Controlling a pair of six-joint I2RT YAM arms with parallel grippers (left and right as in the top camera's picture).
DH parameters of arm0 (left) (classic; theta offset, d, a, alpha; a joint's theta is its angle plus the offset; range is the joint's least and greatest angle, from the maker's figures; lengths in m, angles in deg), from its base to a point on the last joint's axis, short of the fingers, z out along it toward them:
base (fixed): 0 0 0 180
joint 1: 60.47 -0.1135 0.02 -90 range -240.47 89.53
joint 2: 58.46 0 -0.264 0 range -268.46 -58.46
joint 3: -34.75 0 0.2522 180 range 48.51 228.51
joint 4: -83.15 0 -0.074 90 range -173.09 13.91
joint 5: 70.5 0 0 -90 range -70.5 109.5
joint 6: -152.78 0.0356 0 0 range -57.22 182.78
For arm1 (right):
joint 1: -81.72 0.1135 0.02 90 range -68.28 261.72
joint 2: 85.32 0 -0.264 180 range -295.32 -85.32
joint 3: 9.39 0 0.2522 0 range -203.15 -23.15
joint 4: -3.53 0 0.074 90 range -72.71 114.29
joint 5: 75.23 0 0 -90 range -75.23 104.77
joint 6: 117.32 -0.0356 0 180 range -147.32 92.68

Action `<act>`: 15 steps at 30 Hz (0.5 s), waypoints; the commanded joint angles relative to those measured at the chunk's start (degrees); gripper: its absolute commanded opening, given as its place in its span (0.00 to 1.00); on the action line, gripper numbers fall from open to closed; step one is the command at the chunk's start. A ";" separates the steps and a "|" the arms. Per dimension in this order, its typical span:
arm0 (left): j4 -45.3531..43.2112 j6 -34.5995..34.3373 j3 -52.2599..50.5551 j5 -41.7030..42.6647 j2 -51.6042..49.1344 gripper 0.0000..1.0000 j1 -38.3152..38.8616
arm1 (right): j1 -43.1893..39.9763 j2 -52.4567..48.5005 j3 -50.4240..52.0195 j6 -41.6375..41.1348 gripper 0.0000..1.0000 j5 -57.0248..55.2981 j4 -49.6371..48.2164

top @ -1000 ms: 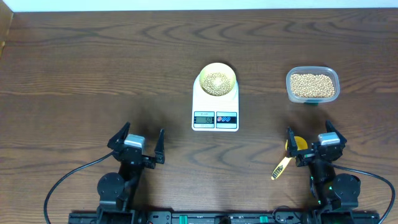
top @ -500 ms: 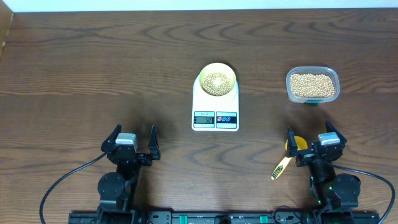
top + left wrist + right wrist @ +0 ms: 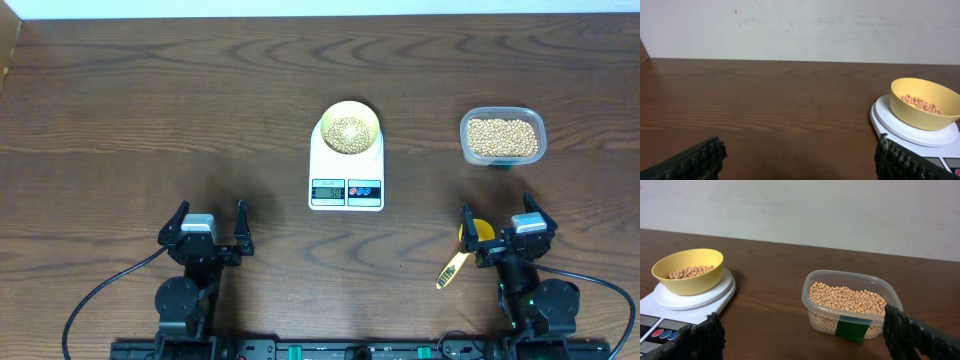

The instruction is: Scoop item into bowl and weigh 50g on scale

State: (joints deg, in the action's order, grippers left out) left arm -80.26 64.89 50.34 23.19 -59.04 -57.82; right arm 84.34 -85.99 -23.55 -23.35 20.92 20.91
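Left gripper (image 3: pixel 210 220) sits wide open and empty at the desk's (image 3: pixel 150 120) near edge. Mid-desk, the scale (image 3: pixel 346 185) carries the bowl (image 3: pixel 348 115) with a small heap of beans (image 3: pixel 347 131). Clear tub (image 3: pixel 502 137) of beans stands toward the right edge. Right gripper (image 3: pixel 497 220) gapes, holding nothing, with the yellow scoop (image 3: pixel 455 262) lying beneath. Left gripper has squared up and shifted leftward; right unchanged.
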 commanded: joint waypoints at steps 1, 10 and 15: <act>0.98 2.91 -1.60 0.63 0.50 0.98 -0.24 | 0.26 0.35 0.09 -0.70 0.99 -0.22 0.28; 0.98 3.17 -1.60 1.05 0.50 0.98 -0.24 | 0.26 0.35 0.09 -0.70 0.99 -0.22 0.28; 0.90 3.19 -1.60 0.98 0.50 0.98 -0.24 | 0.26 0.35 0.09 -0.70 0.99 -0.22 0.28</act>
State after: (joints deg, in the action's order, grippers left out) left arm -80.28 67.31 50.34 23.49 -59.04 -57.80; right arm 84.34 -85.99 -23.55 -23.38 20.92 20.91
